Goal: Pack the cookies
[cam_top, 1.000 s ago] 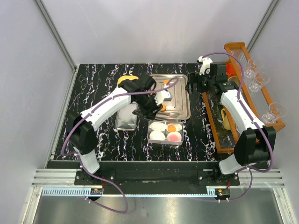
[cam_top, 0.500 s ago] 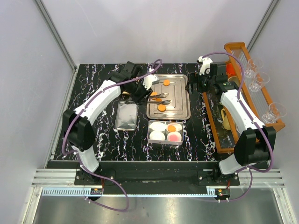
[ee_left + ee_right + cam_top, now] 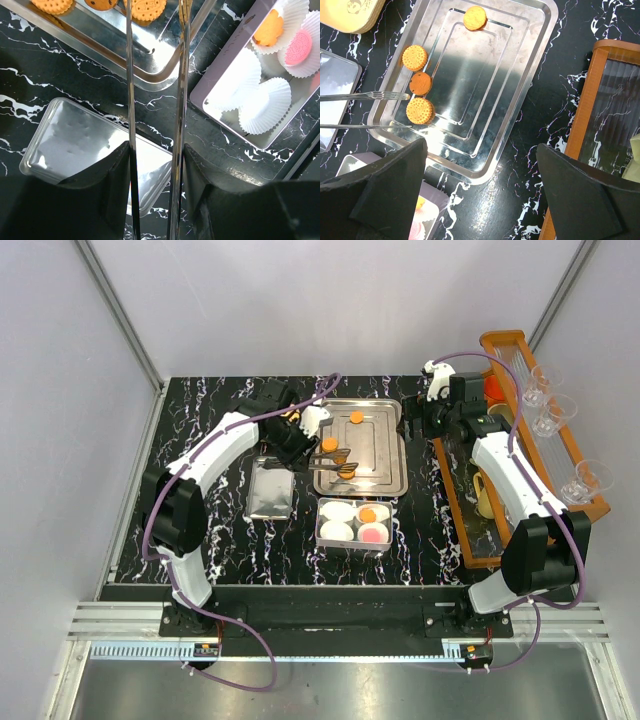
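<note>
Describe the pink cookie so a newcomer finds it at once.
Nearside of the steel tray is a small box of four white paper cups. The pink cookie lies in the near-right cup, beside an orange cookie; the other cups are empty.

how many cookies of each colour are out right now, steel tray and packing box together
orange cookies: 4
brown cookie: 1
pink cookie: 1
total: 6
</note>
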Controlling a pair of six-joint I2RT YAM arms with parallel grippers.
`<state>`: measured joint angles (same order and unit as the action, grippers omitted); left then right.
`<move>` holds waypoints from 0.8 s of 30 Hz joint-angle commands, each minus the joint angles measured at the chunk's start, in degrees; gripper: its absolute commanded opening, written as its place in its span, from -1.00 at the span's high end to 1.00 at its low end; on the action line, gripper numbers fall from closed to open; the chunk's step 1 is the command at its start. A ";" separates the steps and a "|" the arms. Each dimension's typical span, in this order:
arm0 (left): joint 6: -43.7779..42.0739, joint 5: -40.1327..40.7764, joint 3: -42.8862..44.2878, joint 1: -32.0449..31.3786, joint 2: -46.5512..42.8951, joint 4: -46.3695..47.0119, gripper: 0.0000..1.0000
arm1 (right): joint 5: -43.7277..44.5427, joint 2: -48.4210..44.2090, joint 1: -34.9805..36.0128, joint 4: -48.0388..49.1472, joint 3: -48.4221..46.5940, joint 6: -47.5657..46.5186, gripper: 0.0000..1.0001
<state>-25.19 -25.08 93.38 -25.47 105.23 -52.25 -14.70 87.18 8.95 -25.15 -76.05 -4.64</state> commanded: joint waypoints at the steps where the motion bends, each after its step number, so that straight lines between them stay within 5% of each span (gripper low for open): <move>1: -0.74 -1.82 -1.36 0.42 -0.03 2.68 0.10 | -1.65 -0.52 -0.25 1.24 -1.03 0.16 -0.99; 24: -2.06 0.91 -5.76 2.18 1.20 5.58 0.10 | -2.35 -0.08 -0.16 1.06 -1.29 0.34 -1.00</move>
<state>-26.06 -24.47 88.23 -23.86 106.28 -48.88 -16.10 87.18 8.95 -25.15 -76.05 -4.62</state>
